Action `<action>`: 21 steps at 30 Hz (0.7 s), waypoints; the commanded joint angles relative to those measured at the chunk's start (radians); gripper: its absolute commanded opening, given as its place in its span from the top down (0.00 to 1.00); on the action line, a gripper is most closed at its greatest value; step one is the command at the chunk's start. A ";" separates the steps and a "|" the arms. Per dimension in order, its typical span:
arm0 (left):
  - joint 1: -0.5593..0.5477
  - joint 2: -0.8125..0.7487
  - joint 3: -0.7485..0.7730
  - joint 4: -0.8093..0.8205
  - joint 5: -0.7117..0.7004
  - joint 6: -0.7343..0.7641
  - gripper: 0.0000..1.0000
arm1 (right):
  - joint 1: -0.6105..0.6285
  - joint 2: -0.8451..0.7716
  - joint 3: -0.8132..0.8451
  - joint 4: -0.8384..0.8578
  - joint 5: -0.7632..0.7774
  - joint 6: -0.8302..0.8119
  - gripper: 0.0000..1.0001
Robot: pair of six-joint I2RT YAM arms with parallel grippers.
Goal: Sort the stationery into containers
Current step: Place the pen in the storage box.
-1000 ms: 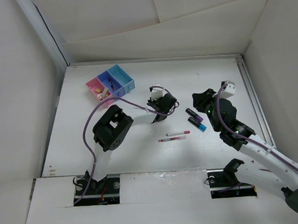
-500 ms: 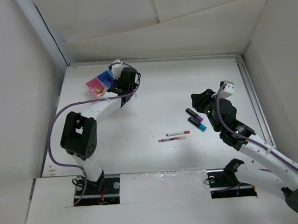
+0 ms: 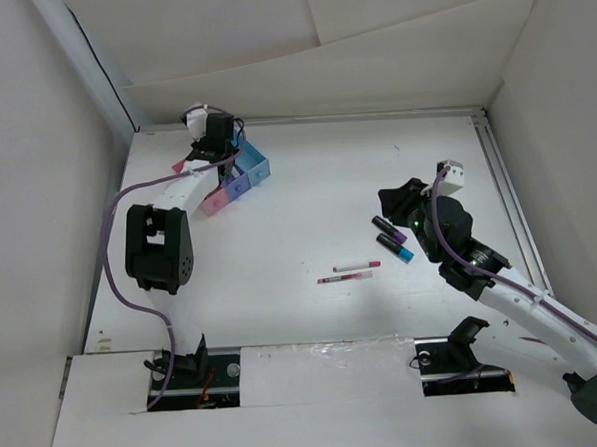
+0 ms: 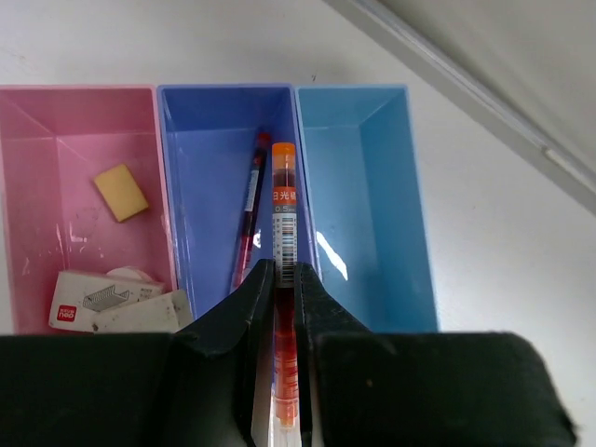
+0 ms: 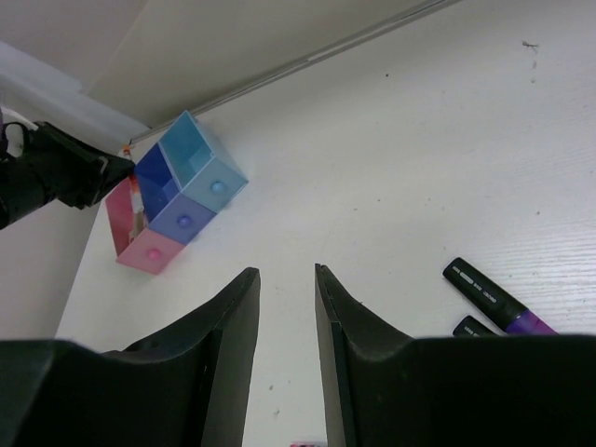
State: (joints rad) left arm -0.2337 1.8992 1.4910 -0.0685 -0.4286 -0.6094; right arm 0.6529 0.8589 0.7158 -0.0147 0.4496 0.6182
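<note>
1. Since a second ago the left arm has swung from mid-table out to the far-left corner, and the left gripper (image 4: 283,272) now hangs over the row of bins. The right arm has barely shifted.
2. Its jaws are pinched narrow on a red pen (image 4: 283,200) with an orange tip, which points straight away from the wrist camera.
3. That held pen sits above the medium blue bin (image 4: 209,158), close to the wall it shares with the light blue bin (image 4: 358,186). Another pen (image 4: 250,209) already lies inside the blue one, so I judge this the right compartment.
4. To drop cleanly, I want to nudge slightly left, towards the bin's middle, so the tip does not catch that shared wall.
5. I keep the pen parallel to the bin's long side and lower it before letting go; released from height, it could bounce out.
6. The pink bin (image 4: 56,121) holds the eraser (image 4: 121,192), so I stay clear of it.
7. The right gripper (image 5: 286,272) is slightly parted and holds nothing, just beside the markers (image 5: 494,296). Two pens (image 3: 351,272) lie loose on the table (image 3: 307,203).
</note>
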 commanded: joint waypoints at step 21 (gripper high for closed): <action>0.043 0.087 0.158 -0.102 -0.072 0.069 0.77 | -0.004 -0.012 0.017 0.052 -0.026 -0.006 0.63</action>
State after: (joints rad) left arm -0.1898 2.0090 1.6188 -0.1535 -0.4862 -0.5541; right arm 0.6529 0.8589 0.7158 -0.0143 0.4335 0.6178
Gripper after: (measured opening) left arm 0.227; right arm 0.373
